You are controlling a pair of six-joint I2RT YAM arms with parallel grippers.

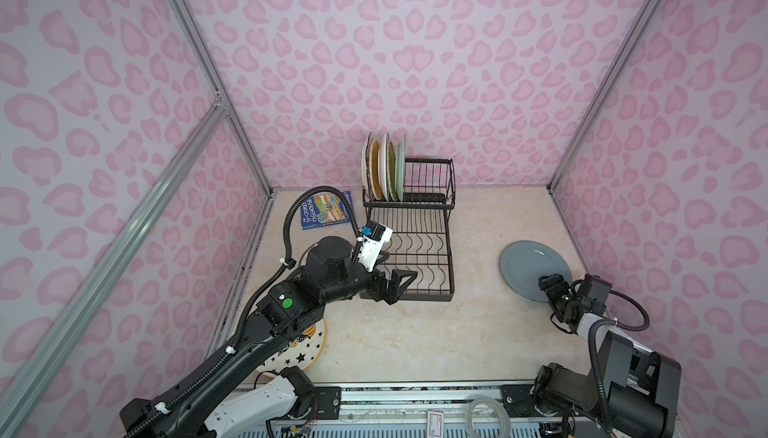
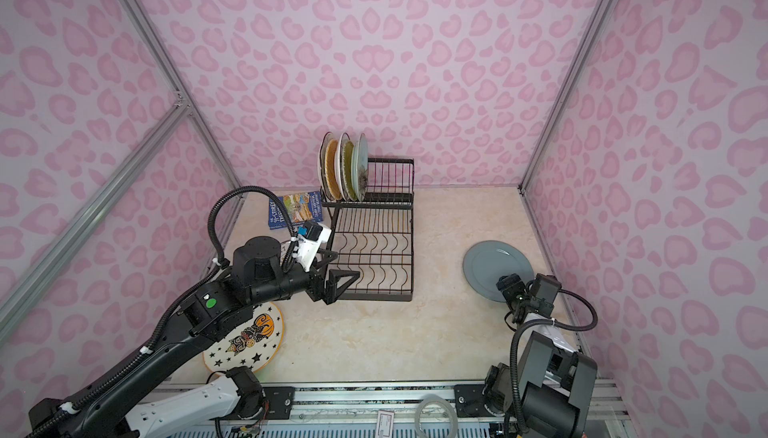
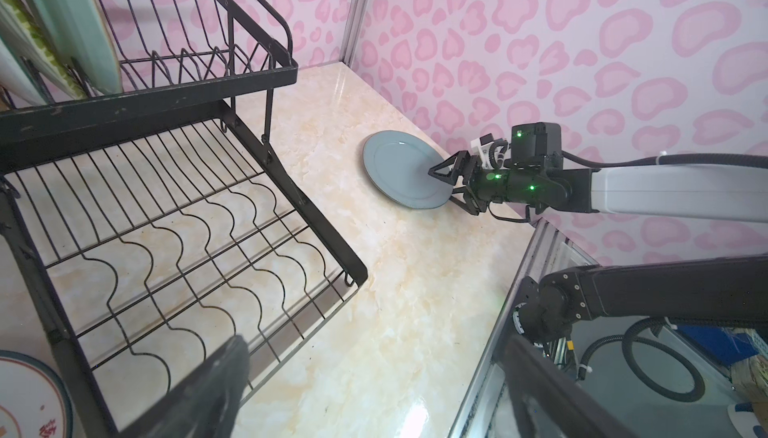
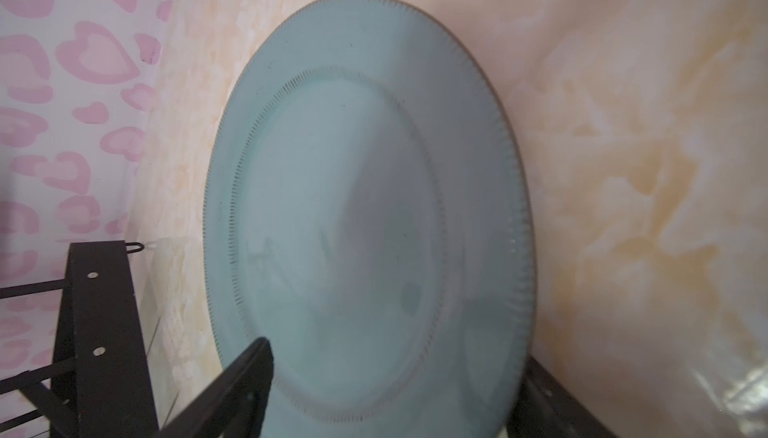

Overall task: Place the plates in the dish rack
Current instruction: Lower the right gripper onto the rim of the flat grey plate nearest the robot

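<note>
On my remote feed the right claw (image 1: 552, 288) sits astride the near rim of the plain grey-blue round plate (image 1: 528, 261), which lies flat close to the right edge of the cream marble-patterned desk (image 1: 415, 340), well apart from the black wire two-tier dish rack (image 1: 415, 206). Its jaws stand wide, one finger over the plate's face and the other low at the desk beside the rim. They grip nothing that I can see, and I cannot tell whether either finger touches the plate. In the right wrist view that plate fills the frame between the two dark fingers (image 4: 245, 390). The left claw (image 2: 336, 284) hangs at the near-left corner of the rack's lower tray of wavy wire dividers, jaws spread wide and holding nothing. The rack stands at the middle of the desk's far edge with its raised basket at the far end. A row of five round plates (image 1: 384, 168) stands on edge in the basket's left slots: white, woven yellow, white, woven yellow-green, and a pale teal plate with a flower print (image 2: 361, 161) at the row's right end. A white round plate with black stars and an orange rim (image 2: 253, 340) lies flat near the desk's near-left corner, partly under the left arm. In the left wrist view a white round plate with a dark teal rim and red print (image 3: 25, 398) shows just outside the lower tray. A blue rectangular book (image 1: 326, 209) lies at the far edge, just left of the rack
</note>
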